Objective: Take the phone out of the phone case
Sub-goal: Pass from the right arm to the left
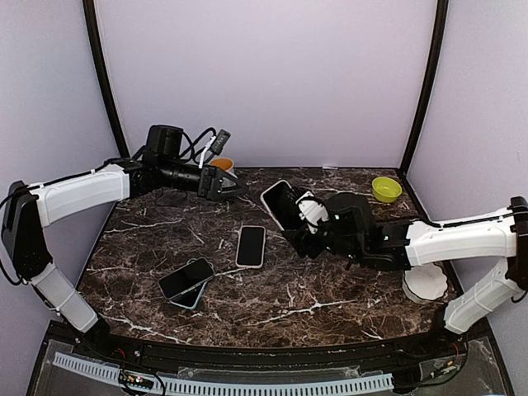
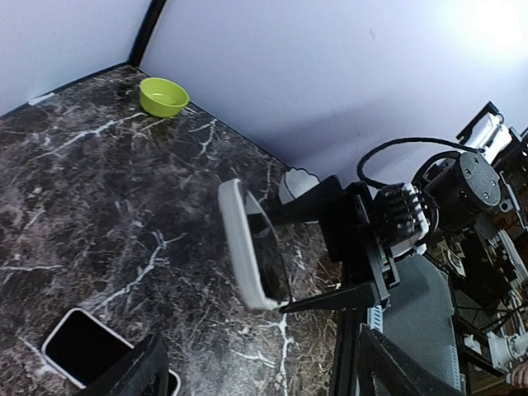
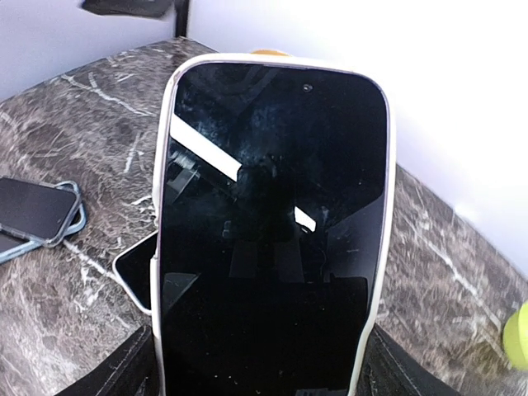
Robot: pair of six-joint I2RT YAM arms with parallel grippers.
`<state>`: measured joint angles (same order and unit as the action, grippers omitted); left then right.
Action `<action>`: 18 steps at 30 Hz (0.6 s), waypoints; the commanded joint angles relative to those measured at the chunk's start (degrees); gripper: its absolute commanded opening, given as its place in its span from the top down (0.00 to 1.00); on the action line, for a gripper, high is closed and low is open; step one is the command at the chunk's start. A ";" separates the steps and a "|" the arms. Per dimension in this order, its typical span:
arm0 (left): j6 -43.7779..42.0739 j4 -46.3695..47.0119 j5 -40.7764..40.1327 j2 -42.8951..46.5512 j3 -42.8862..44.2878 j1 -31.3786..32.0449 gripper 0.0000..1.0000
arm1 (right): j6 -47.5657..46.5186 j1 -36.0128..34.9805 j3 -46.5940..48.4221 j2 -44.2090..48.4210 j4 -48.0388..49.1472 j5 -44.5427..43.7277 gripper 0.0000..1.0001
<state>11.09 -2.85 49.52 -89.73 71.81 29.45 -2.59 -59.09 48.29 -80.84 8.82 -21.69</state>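
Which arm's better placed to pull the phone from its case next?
Left. The right gripper is clamped on the cased phone, holding it up; the left gripper is open, empty and aimed at it.

— What surrounds your workspace?
— Pale lilac walls (image 1: 264, 74) close in your dark, white-veined marble table (image 1: 330, 297) on three sides.
— Anything at the corners?
— Black poles (image 1: 103, 74) rise at both back corners. Your light is soft and even.

Nothing legible shows on any surface. The phone (image 3: 272, 231) screen is dark and blank. The round motor housing (image 2: 474, 177) may carry small marks, too blurred to read.
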 commanded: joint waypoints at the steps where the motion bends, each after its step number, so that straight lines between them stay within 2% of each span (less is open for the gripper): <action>1: 1.23 2.24 3.24 -0.38 -0.78 2.59 0.19 | -12.61 -3.08 -3.05 3.21 13.70 0.48 1.00; 4: -0.08 0.17 1.86 -0.16 -0.19 3.60 0.20 | -17.23 -4.69 -4.50 3.63 17.94 -0.22 1.00; 10: -1.13 -1.26 0.74 0.18 0.01 6.17 0.24 | -21.27 -6.47 -2.01 1.73 18.08 -3.74 1.00; 14: -1.95 -2.75 -0.88 -0.05 0.49 7.50 0.31 | -23.23 -7.62 -1.16 1.18 17.79 -5.23 1.00; 18: -2.00 -3.63 -1.42 -0.36 1.15 8.71 0.49 | -23.96 -8.67 -0.23 0.56 18.00 -6.46 1.00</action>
<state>10.13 -4.69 48.75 -90.52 71.77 37.12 -24.38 -66.41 44.84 -79.96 19.94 -25.36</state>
